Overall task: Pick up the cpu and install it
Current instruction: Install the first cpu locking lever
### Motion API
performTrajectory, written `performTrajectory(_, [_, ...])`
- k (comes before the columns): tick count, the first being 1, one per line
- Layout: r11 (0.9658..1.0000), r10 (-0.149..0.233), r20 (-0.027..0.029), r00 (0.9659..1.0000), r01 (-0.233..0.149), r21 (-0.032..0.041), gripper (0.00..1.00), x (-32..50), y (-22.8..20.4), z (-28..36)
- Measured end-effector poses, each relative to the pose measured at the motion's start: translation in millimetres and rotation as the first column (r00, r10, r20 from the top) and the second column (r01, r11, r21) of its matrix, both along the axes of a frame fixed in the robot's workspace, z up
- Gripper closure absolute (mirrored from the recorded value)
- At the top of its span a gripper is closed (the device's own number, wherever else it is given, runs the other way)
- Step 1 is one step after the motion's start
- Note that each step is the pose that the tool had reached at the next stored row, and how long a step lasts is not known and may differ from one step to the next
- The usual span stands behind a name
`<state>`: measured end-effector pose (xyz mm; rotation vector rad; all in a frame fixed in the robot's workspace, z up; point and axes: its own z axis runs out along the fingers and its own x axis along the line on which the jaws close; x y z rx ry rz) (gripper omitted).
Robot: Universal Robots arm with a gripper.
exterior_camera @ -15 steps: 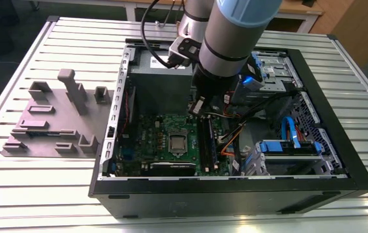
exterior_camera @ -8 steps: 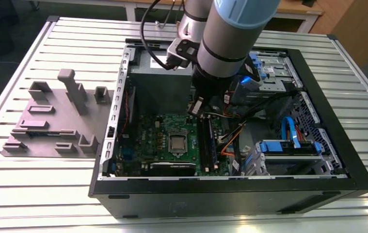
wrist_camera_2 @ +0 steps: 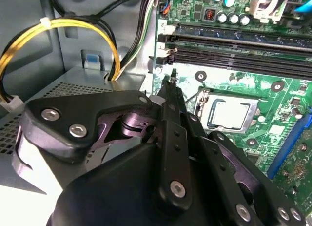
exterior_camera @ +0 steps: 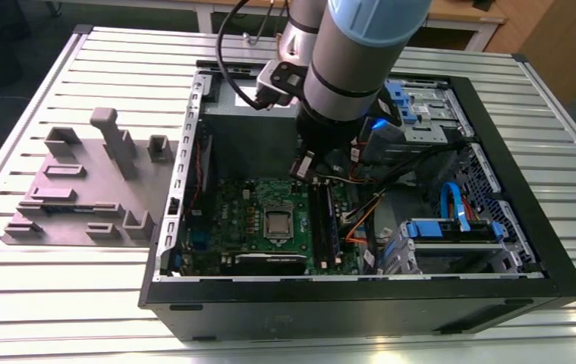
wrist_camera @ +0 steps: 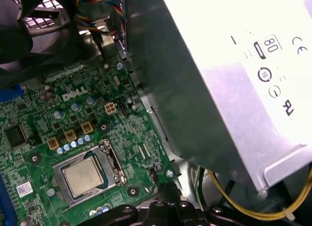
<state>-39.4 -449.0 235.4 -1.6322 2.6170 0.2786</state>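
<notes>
The gripper [wrist_camera_2: 171, 79] is seen in the second wrist view with its black fingers [wrist_camera_2: 173, 104] pressed together into one narrow tip; nothing is pinched between them. The tip is held above the green motherboard [wrist_camera_2: 253, 84], near the board's edge, just beside the corner of the socket frame [wrist_camera_2: 202, 96]; whether it touches the board cannot be told. The cpu [wrist_camera: 83, 173] is seated in the socket in both wrist views, silver top up, framed by the metal bracket, apart from the fingertip.

In the exterior view the arm [exterior_camera: 354, 68] is lowered into the open computer case [exterior_camera: 369, 303], with the cpu [exterior_camera: 278, 222] below and ahead of the wrist. Room is tight: the grey power supply box [wrist_camera: 234, 79] is close on one side, with yellow cables [wrist_camera_2: 58, 26] looped by it, and the memory slots [wrist_camera_2: 234, 45] lie along the socket's other side. The case walls close in the board on all sides. A grey fixture block [exterior_camera: 90, 186] sits on the slatted table [exterior_camera: 65, 296] at the exterior view's left, close beside the case.
</notes>
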Motion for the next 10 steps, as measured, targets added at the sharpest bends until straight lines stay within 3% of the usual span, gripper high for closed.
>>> performTrajectory(3, [1.0000,0.008,0.0002,1.0000,-0.008,0.0003,0.89,-1.1,-0.7,-0.2])
performTrajectory(6, [0.9999,0.011,0.0016,0.9999,-0.011,0.0007,0.89,-2.4,-4.8,-0.2])
performTrajectory(10, [0.9999,0.011,0.0017,0.9999,-0.011,0.0001,0.89,-2.4,-5.6,-0.2])
